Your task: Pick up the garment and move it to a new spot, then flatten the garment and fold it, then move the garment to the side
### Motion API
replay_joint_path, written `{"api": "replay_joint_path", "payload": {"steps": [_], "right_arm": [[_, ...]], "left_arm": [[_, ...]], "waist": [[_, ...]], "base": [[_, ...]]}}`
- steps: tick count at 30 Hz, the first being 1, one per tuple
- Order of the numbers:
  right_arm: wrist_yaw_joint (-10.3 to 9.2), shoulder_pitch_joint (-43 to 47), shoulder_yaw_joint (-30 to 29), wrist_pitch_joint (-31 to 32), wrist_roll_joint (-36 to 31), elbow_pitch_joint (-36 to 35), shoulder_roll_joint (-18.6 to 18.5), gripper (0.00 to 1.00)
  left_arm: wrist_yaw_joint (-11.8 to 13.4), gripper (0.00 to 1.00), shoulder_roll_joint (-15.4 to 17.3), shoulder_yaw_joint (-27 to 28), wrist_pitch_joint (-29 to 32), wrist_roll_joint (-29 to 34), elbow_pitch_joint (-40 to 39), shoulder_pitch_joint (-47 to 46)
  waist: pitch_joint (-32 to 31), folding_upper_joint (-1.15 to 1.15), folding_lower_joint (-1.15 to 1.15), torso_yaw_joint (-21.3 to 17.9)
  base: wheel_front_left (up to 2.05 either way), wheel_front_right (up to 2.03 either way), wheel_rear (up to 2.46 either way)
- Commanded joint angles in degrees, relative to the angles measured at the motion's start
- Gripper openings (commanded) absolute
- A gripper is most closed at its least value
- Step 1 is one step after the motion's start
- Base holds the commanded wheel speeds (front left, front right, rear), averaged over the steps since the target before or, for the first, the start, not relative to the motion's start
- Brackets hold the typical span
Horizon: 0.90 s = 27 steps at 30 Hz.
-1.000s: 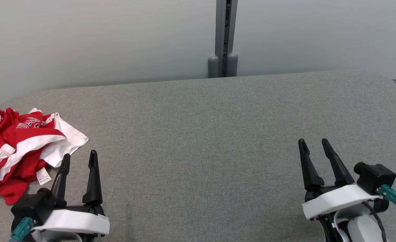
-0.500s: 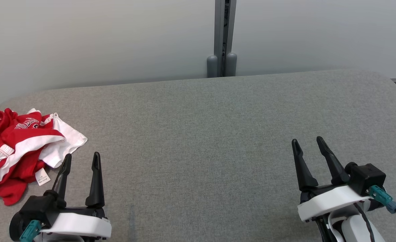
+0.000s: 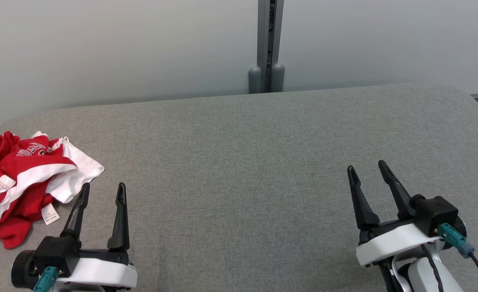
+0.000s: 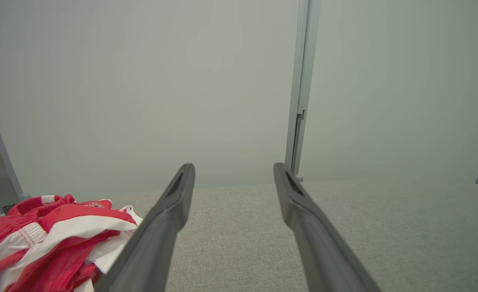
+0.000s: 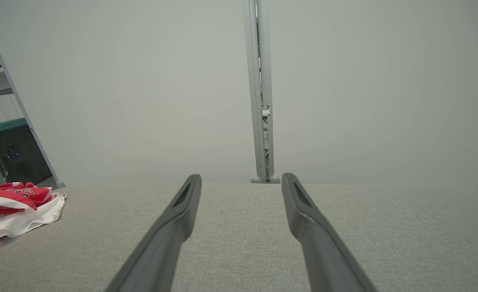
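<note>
A crumpled red and white garment [image 3: 24, 178] lies at the far left of the grey padded table [image 3: 239, 162], with a small white tag at its near edge. The same garment [image 4: 48, 239] sits low left in the left wrist view, and the garment [image 5: 16, 207] lies far left in the right wrist view. My left gripper [image 3: 103, 191] stands open just right of the garment, its left fingertip close to the white cloth, holding nothing. Far across the table at the lower right, my right gripper [image 3: 367, 170] is open and empty.
A pale wall panel with a grey vertical post [image 3: 266, 44] runs along the table's far edge. The table's corners are rounded. A metal shelf frame [image 5: 3, 97] stands beyond the table's left end.
Both grippers have shifted slightly: the left one drew back toward me and a little right, the right one moved a little left and up. The garment lies as before.
</note>
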Motion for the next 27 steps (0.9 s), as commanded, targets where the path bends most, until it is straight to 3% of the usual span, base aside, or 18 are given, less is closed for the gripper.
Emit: {"api": "replay_joint_path", "payload": {"steps": [1,27], "right_arm": [[0.12,-0.3,0.2,-0.4,-0.4,0.0,-0.3,1.0],[0.12,-0.2,0.9,-0.4,1.2,0.5,-0.3,1.0]], "left_arm": [[0.2,1.0,0.3,0.0,-0.3,0.3,-0.2,0.1],[0.3,1.0,0.3,0.1,-0.3,-1.0,0.8,0.0]], "waist": [[0.0,0.0,0.0,0.0],[-0.3,0.0,0.0,0.2]], "base": [[0.0,0.0,0.0],[0.0,0.0,0.0]]}}
